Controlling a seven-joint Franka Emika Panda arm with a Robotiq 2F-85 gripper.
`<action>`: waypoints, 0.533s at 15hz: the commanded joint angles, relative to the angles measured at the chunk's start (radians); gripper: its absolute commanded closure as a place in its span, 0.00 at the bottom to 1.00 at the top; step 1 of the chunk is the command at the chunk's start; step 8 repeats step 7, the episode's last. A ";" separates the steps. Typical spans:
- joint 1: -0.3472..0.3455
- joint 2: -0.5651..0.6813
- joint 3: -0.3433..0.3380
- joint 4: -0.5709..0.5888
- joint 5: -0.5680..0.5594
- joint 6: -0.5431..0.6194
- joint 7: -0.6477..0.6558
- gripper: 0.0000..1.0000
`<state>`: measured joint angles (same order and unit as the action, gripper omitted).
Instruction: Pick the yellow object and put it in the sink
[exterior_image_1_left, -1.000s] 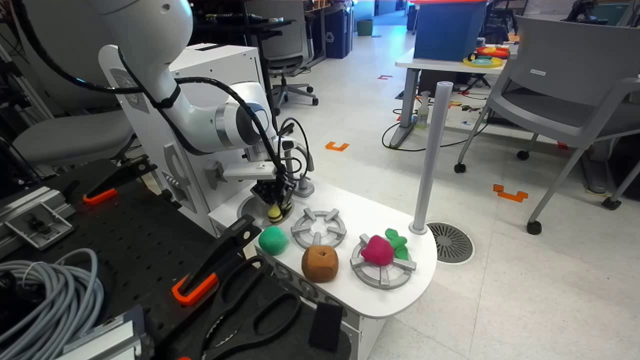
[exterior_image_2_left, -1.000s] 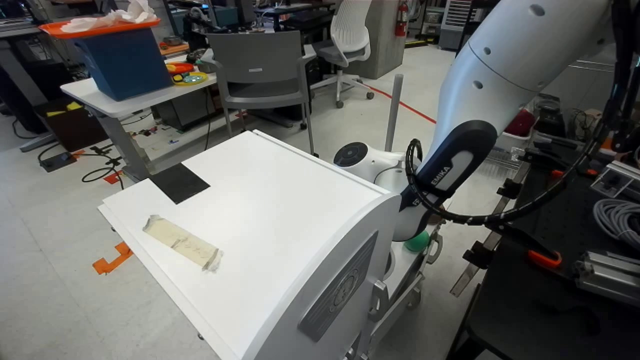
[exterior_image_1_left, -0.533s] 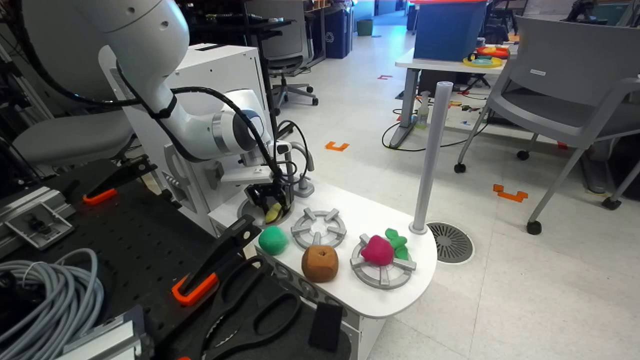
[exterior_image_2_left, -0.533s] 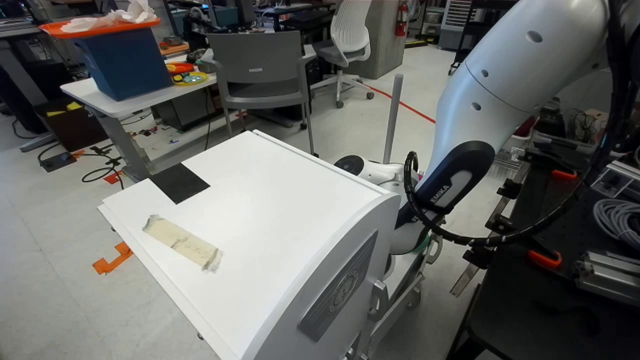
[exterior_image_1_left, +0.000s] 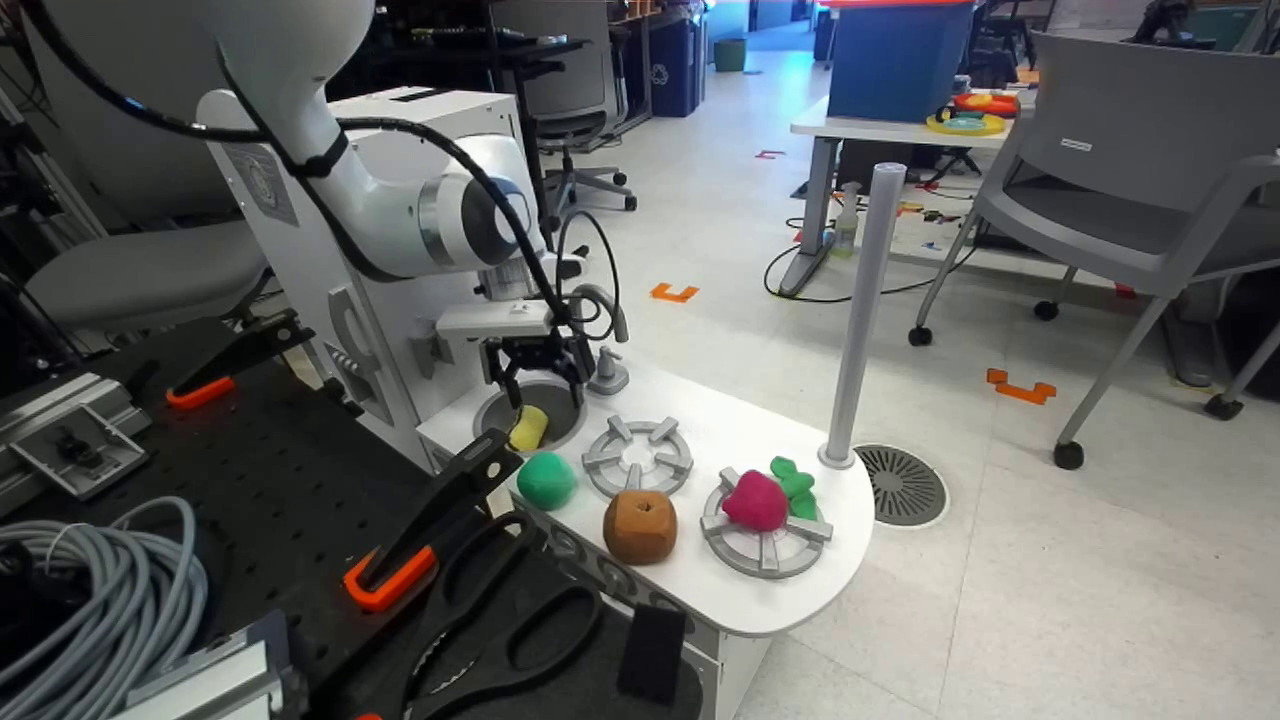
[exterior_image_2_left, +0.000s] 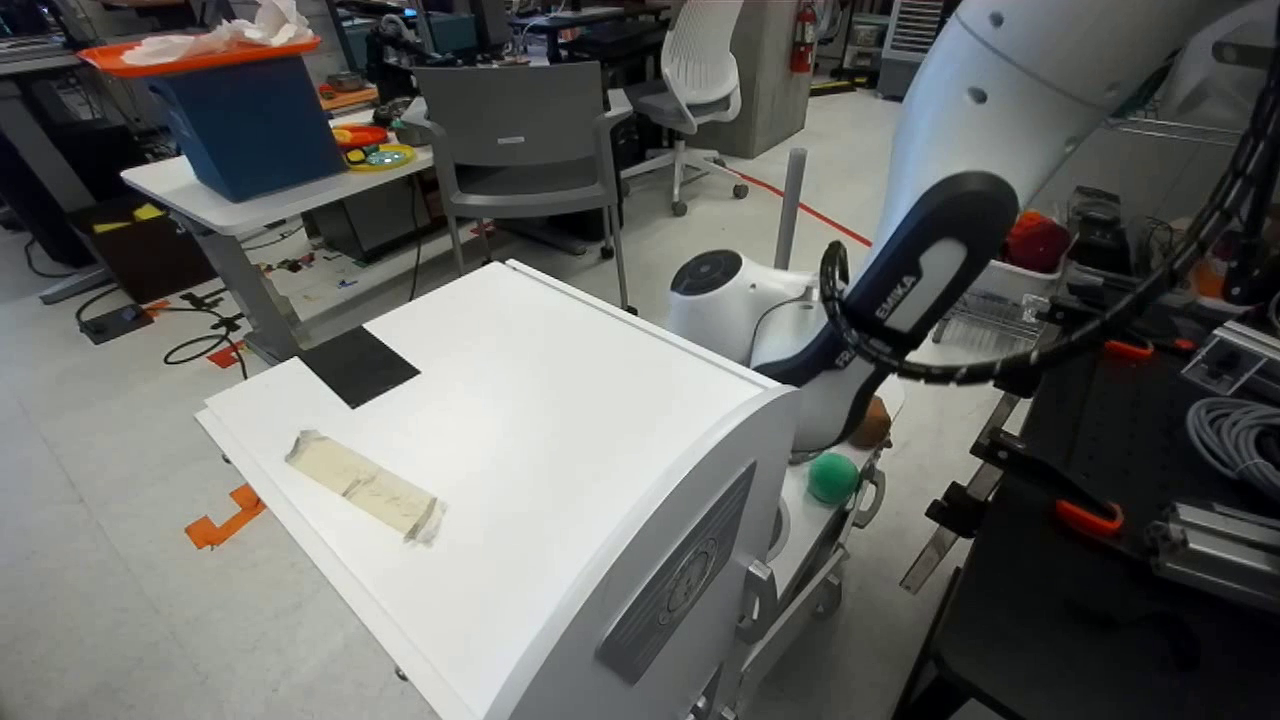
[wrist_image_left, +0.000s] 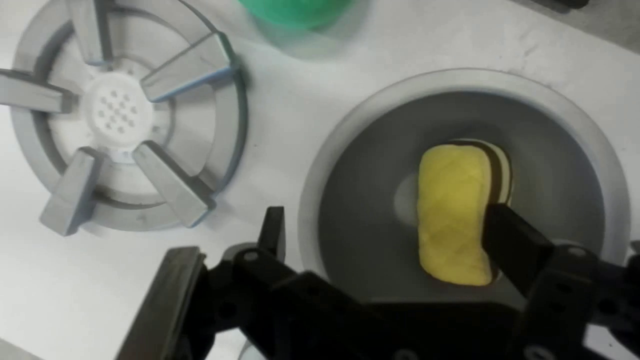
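The black two-fingered gripper (exterior_image_1_left: 546, 402) hangs spread wide and holds nothing; below it, the yellow, flattish oblong toy piece (wrist_image_left: 454, 215) lies inside the round grey basin (wrist_image_left: 309, 210). I'd call the drop made: lift straight up without pinching, minding the curved grey faucet (exterior_image_1_left: 621, 326). In the wrist view the piece's long axis runs nearly top to bottom, across the gripper's spread, brown-and-cream edge facing right. One fingertip (wrist_image_left: 505, 237) overlaps that edge; touching or not, I can't tell.
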<state>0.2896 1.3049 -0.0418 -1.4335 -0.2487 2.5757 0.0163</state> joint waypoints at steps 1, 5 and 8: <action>-0.108 -0.211 0.061 -0.237 0.019 -0.010 -0.109 0.00; -0.103 -0.178 0.043 -0.188 0.007 -0.007 -0.091 0.00; -0.103 -0.188 0.047 -0.207 0.008 -0.007 -0.092 0.00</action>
